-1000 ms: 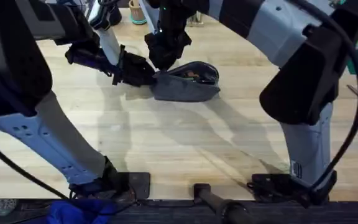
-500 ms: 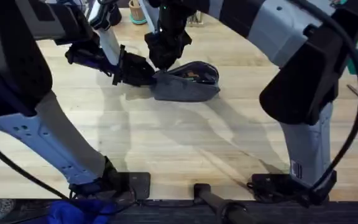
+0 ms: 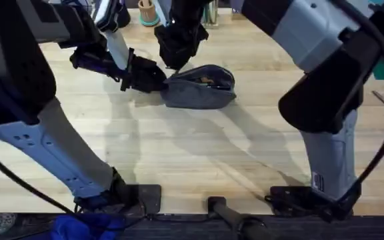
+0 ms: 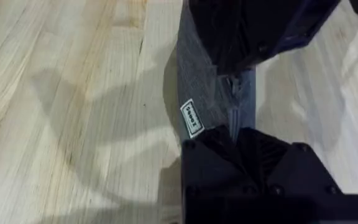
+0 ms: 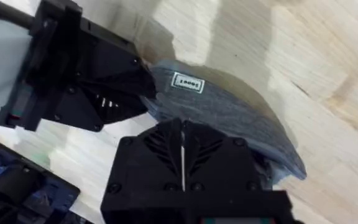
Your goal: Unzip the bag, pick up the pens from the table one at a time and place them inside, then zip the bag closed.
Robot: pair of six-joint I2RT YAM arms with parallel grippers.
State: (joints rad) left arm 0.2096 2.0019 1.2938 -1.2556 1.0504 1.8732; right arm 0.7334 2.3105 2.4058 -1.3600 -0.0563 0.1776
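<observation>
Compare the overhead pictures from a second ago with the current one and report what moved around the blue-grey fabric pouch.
The right gripper rose a little off the near-left end of the blue-grey fabric pencil pouch, toward the table's far side; its fingers are closed, and whether they pinch the zipper pull cannot be seen. The left gripper stayed clamped on the pouch's left end. The pouch, its top open, stayed put on the light wooden table.

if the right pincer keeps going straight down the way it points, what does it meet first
Probably the bag: the right pincer points down at its zipper end beside the left pincer. Contact is hard to judge.
</observation>
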